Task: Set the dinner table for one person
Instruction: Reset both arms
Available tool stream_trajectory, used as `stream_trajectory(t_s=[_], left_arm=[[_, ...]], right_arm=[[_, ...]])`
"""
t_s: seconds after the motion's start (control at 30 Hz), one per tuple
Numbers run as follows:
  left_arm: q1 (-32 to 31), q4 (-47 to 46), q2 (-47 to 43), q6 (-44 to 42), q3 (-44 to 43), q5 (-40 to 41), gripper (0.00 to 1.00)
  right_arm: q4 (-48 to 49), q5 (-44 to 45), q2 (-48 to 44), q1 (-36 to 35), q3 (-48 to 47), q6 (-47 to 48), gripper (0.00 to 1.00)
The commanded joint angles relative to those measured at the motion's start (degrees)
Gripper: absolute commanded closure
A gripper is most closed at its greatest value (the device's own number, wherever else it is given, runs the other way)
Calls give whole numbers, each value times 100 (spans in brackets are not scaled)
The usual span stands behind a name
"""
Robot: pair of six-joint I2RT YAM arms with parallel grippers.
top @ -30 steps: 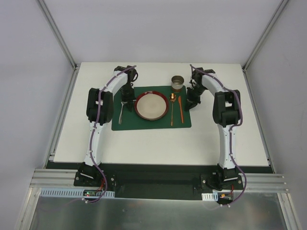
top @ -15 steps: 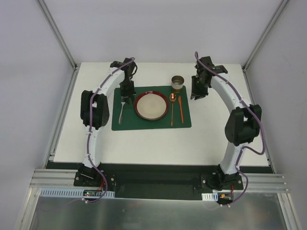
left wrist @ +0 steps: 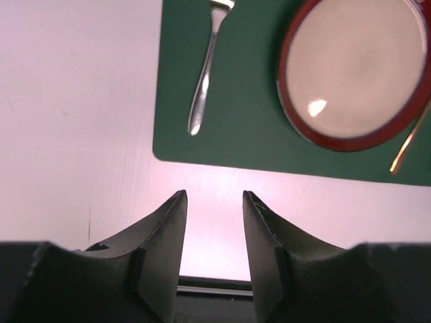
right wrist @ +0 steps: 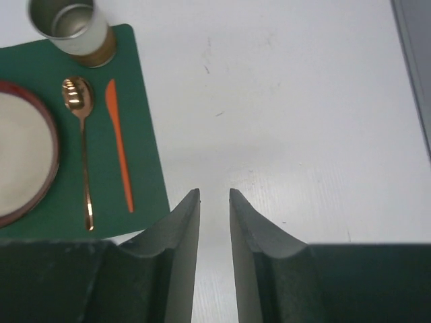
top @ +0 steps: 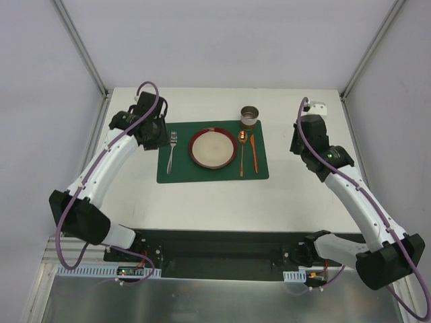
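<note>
**Q:** Top view: where does the dinner table lie, and what does it carry?

**A:** The white tabletop fills the middle of the frame, edged by aluminium posts. A dark green placemat lies on its upper central part. On the mat, left to right, are a fork, a red-rimmed plate, a copper-coloured spoon and an orange knife. A metal cup stands at the mat's upper right corner, just above the spoon's bowl.

**Q:** And the arms?

**A:** The left arm curves up from the lower left, and its wrist sits just left of the mat's upper left corner, near the fork. The right arm rises from the lower right, and its wrist sits to the right of the mat, apart from the knife.

**Q:** Left wrist view: in what state is the left gripper?

**A:** Released. The fingers at the bottom of the frame stand parted with nothing between them, and bare table shows through the gap. The fork lies at upper centre and the plate at upper right, both on the mat.

**Q:** Right wrist view: and the right gripper?

**A:** Also released. A narrow gap separates the fingers, and they hold nothing. They hang over bare table. The mat occupies the left of the frame, with the cup at upper left and the spoon and knife side by side below it.
</note>
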State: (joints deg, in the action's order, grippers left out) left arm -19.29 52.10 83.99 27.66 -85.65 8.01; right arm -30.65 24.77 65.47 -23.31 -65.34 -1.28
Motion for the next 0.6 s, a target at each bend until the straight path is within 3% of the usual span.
stream_trajectory(t_s=[0.0,0.27,0.4,0.57], left_arm=[[-22,-1068,-891,266,1327,710,60],[-57,-2360,-2008,196,2570,993,47],[-57,-2949,-1930,-111,3026,825,46],[-75,-3530,-1561,-270,3282,361,46]], right_arm=[[815,853,-280,2,583,101,73],[1386,1170,-580,-33,1242,374,69],[2133,1196,-220,-121,1673,769,68],[1930,872,422,-226,1698,637,67]])
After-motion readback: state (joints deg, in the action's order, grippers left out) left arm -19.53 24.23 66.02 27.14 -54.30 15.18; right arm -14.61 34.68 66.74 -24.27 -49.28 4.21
